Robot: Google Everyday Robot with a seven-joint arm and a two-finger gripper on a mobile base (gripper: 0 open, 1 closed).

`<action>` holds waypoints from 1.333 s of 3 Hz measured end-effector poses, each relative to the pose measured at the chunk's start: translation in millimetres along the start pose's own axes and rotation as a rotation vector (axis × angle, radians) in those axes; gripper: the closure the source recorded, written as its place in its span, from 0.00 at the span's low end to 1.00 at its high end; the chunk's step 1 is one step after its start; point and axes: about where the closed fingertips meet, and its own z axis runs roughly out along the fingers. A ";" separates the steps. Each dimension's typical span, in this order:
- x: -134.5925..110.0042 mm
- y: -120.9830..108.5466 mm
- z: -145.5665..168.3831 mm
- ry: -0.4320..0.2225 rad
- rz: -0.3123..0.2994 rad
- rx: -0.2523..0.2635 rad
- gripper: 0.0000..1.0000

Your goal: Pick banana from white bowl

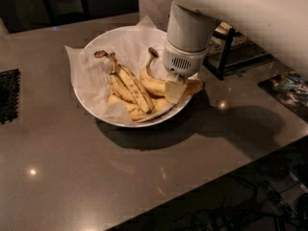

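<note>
At the right side of the white bowl (126, 124): gripper (175, 89), pale and blunt-tipped under a vented white cylindrical wrist, set down across the banana (153, 84); whether its grip is closed cannot be told. Banana: thick, curved, yellow, with its long dark-tipped stem rising left of the gripper and its other end jutting right over the rim. Further left, on crinkled white paper (89, 71): thinner brown-streaked bananas (131, 86); bowl round, shallow, on a smooth grey countertop (72, 177).
</note>
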 end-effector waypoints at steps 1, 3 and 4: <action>0.0 6.8 -19.0 -0.025 -0.046 0.032 1.00; -11.7 33.7 -65.6 -0.143 -0.235 0.081 1.00; 0.6 35.7 -86.1 -0.290 -0.289 0.095 1.00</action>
